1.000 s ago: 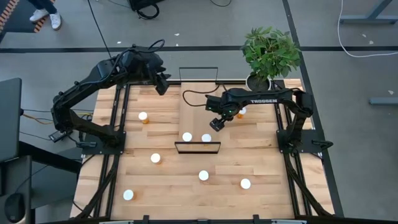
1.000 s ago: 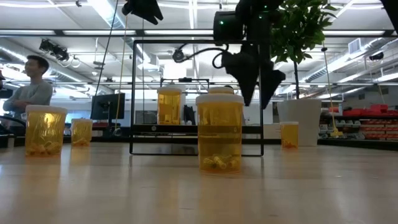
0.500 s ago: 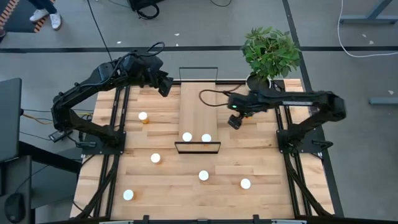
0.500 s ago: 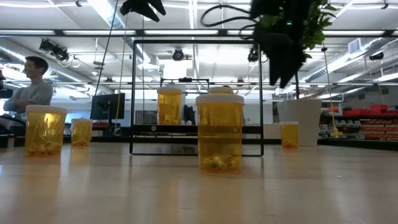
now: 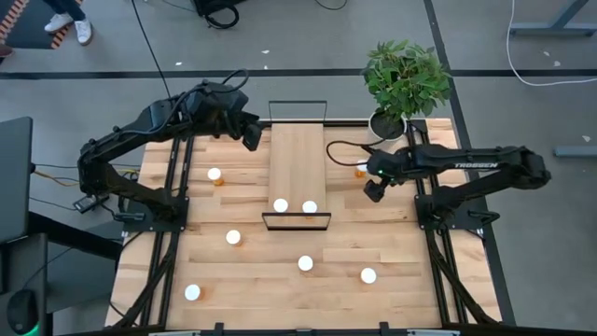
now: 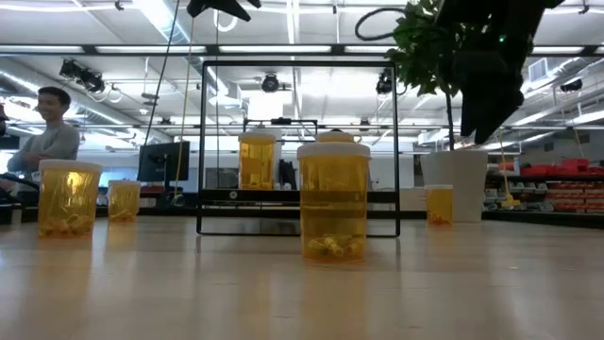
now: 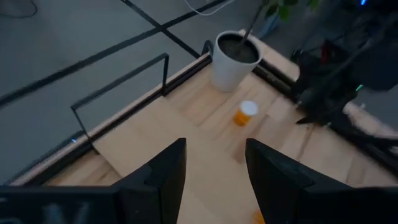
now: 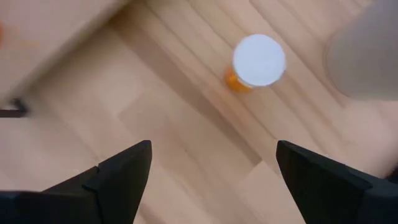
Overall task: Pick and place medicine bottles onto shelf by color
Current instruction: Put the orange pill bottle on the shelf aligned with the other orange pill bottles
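right gripper hangs over the table right of the shelf, jaws spread wide, nothing in them; an orange bottle stands below, near the white plant pot. left gripper by the shelf's far left corner, fingers part open, empty. two bottles on the shelf's near end, others on the table.

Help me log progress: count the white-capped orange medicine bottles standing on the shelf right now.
2. Both white-capped orange medicine bottles stand side by side at the near end of the pale wooden shelf. Six more sit on the table; none seems hidden.
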`<state>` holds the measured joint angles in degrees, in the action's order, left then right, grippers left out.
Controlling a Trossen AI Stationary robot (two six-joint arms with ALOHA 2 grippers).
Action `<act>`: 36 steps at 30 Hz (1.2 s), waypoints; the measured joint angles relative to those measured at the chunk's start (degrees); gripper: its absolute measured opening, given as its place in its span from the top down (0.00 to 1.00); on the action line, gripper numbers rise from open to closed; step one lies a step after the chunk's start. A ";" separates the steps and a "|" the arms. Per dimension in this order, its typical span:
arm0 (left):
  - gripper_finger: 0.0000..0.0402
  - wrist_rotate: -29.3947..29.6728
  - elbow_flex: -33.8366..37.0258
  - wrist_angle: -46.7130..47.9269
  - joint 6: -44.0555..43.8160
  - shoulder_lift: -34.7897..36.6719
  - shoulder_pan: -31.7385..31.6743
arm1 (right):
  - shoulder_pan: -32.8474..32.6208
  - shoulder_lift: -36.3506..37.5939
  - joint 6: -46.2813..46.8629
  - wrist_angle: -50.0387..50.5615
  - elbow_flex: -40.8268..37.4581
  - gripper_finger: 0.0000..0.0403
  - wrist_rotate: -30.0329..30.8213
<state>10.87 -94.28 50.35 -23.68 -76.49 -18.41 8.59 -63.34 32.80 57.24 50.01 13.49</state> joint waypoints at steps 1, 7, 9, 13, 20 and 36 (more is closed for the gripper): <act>0.57 0.04 0.00 -0.38 -0.45 0.00 0.05 | 0.36 -0.75 0.00 0.01 -0.12 0.12 0.77; 0.57 0.02 0.00 -0.85 -1.55 0.00 0.04 | 4.77 -6.54 0.45 -3.62 1.82 0.12 -4.45; 0.57 0.01 0.00 -0.84 -1.64 0.00 0.03 | 6.21 -8.99 0.20 -3.57 3.20 0.12 -5.11; 0.57 -0.63 0.00 -0.84 -2.13 0.00 0.04 | 8.51 -13.03 -1.21 -2.49 7.27 0.12 -7.20; 0.57 -5.00 0.00 -0.73 0.45 0.00 -0.01 | 12.11 -16.68 -1.24 -1.76 11.44 0.12 -9.29; 0.57 -15.12 0.00 -3.05 10.89 0.00 -2.06 | 17.83 -23.65 3.46 -0.85 11.44 0.12 -7.94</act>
<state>-4.25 -94.28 47.31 -12.79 -76.49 -20.47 26.42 -86.99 36.26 56.39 61.45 5.54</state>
